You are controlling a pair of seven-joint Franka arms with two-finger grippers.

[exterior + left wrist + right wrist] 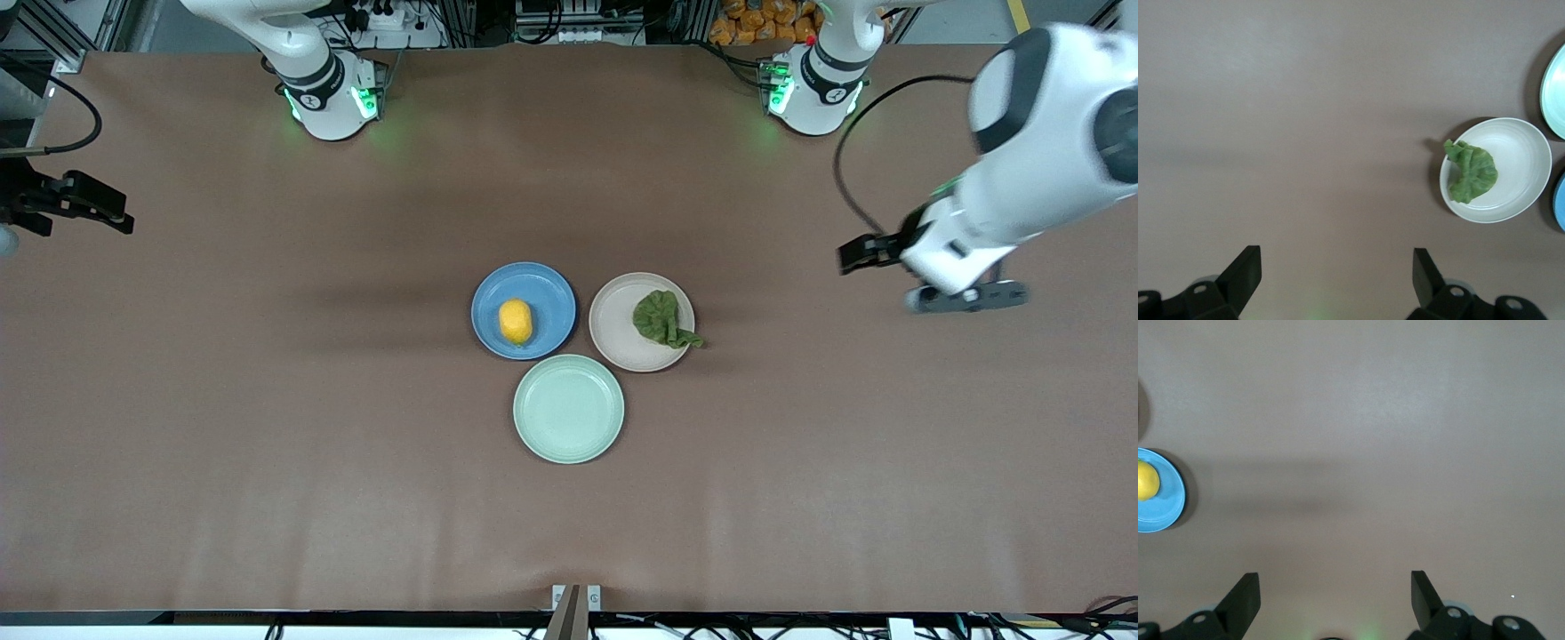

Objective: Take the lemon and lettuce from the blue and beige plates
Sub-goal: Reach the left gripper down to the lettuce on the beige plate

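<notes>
On the brown tabletop (267, 400), three round plates sit clustered near the middle, rims close together. One blue plate (524, 310) holds one lemon (515, 321), a small yellow-orange oval resting near its centre. One beige plate (642, 321), beside it toward the left arm's end, holds one lettuce (662, 319) leaf, dark green and wrinkled, its tail tip hanging over the rim. One pale mint-green plate (569, 408), nearer to the front camera than the other two, is bare.

Both arms are well apart from the plates. At the left arm's end the left claw (1337, 273) hangs over bare tabletop, its fingers spread wide and holding nothing; its wrist view shows the lettuce and beige plate off to one side. At the right arm's end the right claw (1335, 593) also hangs over bare tabletop, fingers spread and holding nothing, with the lemon and blue plate at the edge of its wrist view.

Nothing is picked up yet. To do the reach well, each claw probably should centre over its own item, the left over the lettuce and the right over the lemon, then descend with fingers straddling it. The lemon may roll, so a grip across its narrow middle seems safest; the lettuce is limp and low, so the fingers likely need to close on its bunched body, not its tail.
</notes>
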